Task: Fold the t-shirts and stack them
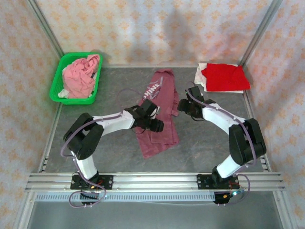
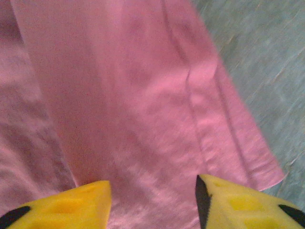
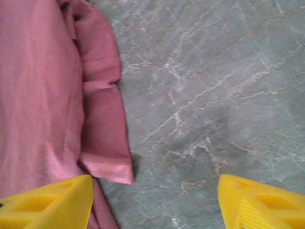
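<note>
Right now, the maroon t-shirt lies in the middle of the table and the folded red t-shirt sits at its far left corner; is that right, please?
Not quite: the top external view shows the folded red t-shirt at the far right corner. The maroon t-shirt does lie in the middle of the table.

A grey, marble-veined table top [image 1: 119, 160] sits inside pale walls [image 1: 143, 28] printed with small orange flowers. Silver metal posts [image 1: 46, 26] mark the corners, and a ribbed aluminium rail [image 1: 152, 180] runs along the near edge. Soft, even light.
</note>
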Controlling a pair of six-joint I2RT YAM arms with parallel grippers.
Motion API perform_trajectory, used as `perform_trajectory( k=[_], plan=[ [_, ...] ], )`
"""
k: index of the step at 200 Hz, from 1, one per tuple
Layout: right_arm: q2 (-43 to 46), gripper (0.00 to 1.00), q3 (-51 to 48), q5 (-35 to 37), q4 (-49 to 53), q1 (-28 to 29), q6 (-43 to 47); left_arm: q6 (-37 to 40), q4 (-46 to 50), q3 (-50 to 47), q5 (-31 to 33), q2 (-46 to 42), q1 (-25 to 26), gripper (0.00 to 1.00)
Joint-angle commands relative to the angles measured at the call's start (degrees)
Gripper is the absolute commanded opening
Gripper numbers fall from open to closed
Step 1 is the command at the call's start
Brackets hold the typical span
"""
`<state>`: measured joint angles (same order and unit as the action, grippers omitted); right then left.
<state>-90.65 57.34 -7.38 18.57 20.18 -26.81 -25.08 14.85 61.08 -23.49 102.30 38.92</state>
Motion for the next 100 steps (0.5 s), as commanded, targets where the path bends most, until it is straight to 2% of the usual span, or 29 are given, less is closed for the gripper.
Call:
perform_trajectory(
  k=[1, 16, 31, 45, 54, 82, 100],
  plan=[
    [-0.7, 0.69, 1.3, -2.0, -2.3, -1.3, -0.6, -2.4, -2.1, -3.2, -0.7, -0.6, -0.1, 0.40],
    [-2.4, 0.69, 3.0, -2.5, -2.0, -1.4, 0.3, -3.0, -2.8, -4.6, 0.1, -0.3, -0.2, 0.35],
    [-3.5, 0.69, 4.1, -3.2, -2.6, -1.5, 0.6, -3.6, -2.8, -5.1, 0.6, 0.1, -0.2, 0.17],
    [-4.0, 0.69, 4.6, -3.3, -3.4, -1.5, 0.7, -4.4, -3.4, -6.4, 1.5, -1.2, -0.2, 0.09],
    [-4.5, 0.69, 5.2, -3.3, -3.5, -1.5, 0.9, -4.3, -2.5, -6.7, 2.8, -2.8, -0.3, 0.00],
    [-7.0, 0.69, 8.0, -4.4, -0.3, -1.6, 3.0, -3.7, 3.4, -7.3, 8.3, -10.7, -2.2, 0.00],
    [-8.1, 0.68, 9.3, -3.8, 1.3, -1.7, 4.0, -2.2, 10.6, -5.9, 9.3, -15.7, -5.2, 0.00]
  ],
)
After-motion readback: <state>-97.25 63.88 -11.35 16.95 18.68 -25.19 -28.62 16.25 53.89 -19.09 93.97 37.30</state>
